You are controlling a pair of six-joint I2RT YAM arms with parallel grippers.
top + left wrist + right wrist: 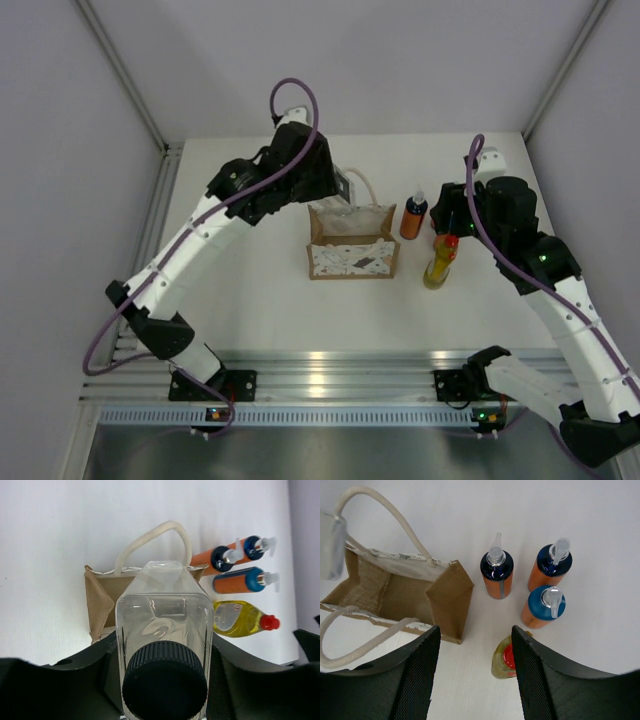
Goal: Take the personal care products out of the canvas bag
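Observation:
The tan canvas bag (pixel 350 247) stands mid-table with its mouth open; in the right wrist view the canvas bag (pixel 395 597) shows nothing inside. My left gripper (pixel 165 677) is shut on a pale clear bottle (pixel 162 615) with a dark ribbed cap, and the left gripper (pixel 343 187) hangs over the bag's far rim. Right of the bag stand three orange bottles, two with dark blue caps (pixel 496 572) (pixel 551 566) and one with a light-blue cap (pixel 542 607). An amber bottle with a red cap (pixel 506 661) stands beside them. My right gripper (pixel 475 680) is open high above that amber bottle, holding nothing.
White rope handles (pixel 380 515) arch above the bag's mouth. The table's aluminium front rail (pixel 330 375) runs along the near edge. Grey walls (pixel 60 150) close in the left, right and back sides.

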